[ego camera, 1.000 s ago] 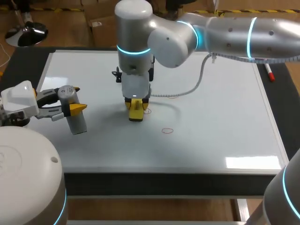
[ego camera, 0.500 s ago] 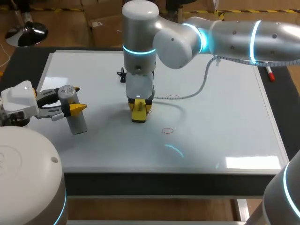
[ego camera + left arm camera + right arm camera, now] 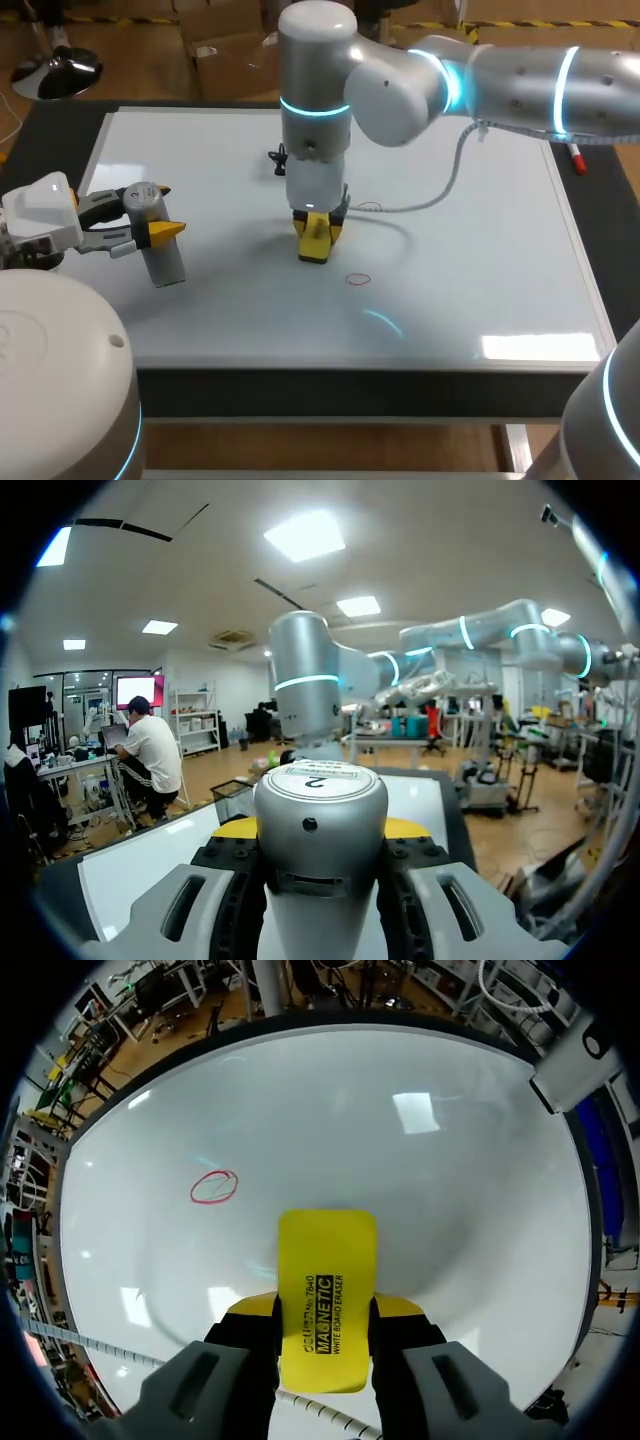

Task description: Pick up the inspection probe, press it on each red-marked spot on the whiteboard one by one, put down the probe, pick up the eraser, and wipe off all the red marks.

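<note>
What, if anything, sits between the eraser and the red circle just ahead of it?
Nothing visible. The right gripper is shut on the eraser, and only bare whiteboard lies between it and the red circle. The probe, in the left gripper, is well off to the side.

The eraser [image 3: 326, 1295] is yellow, the probe [image 3: 320, 820] silver, the mark [image 3: 214, 1187] red.

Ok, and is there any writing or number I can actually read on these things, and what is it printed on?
"2": on the round top of the silver probe.
"MAGNETIC": on the yellow eraser.
"WHITE BOARD ERASER": just beneath that, on the same eraser.
A smaller line above "MAGNETIC": too small to read.
The whiteboard bears only red circles, no writing.
</note>
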You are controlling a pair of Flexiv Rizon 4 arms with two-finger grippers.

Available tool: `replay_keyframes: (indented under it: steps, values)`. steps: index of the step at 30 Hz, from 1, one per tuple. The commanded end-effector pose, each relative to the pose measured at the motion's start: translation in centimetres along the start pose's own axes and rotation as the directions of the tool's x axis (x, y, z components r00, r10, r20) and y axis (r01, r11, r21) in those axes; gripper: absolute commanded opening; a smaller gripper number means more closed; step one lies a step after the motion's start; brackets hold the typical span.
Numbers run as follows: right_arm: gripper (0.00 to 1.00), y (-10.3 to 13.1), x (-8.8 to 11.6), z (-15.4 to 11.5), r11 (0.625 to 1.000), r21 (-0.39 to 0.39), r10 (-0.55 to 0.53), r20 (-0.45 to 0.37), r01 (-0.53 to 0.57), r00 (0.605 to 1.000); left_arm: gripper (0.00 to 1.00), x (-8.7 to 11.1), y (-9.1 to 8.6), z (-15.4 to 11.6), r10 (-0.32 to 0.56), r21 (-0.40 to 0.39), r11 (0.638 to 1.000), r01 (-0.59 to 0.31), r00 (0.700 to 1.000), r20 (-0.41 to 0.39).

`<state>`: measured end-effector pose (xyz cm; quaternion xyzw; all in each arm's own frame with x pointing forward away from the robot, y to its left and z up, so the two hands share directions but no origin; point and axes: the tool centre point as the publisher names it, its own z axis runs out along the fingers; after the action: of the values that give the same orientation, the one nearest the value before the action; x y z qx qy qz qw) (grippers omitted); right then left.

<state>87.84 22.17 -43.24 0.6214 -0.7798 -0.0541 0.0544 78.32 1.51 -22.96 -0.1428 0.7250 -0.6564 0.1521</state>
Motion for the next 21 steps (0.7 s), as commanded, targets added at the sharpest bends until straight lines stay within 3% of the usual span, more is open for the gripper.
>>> replay_keyframes:
  steps: [1, 12, 21]
  values:
    - [0.00, 0.3, 1.5, 0.3, 1.000, 0.017, 0.009, 0.009, -0.009, 1.000, 0.00, 0.0, -0.1, -0.1, 0.000, 0.000, 1.000, 0.000, 1.000, 0.001]
    - [0.00, 0.3, 2.4, -3.5, 0.996, 0.082, 0.025, 0.004, -0.025, 1.000, 0.00, 0.0, -0.1, -0.1, 0.000, 0.000, 1.000, 0.000, 1.000, 0.001]
    - [0.00, -0.5, 4.9, -5.6, 0.993, 0.102, 0.055, 0.007, -0.056, 0.998, 0.00, 0.0, -0.1, -0.1, 0.000, 0.000, 1.000, 0.000, 1.000, 0.001]
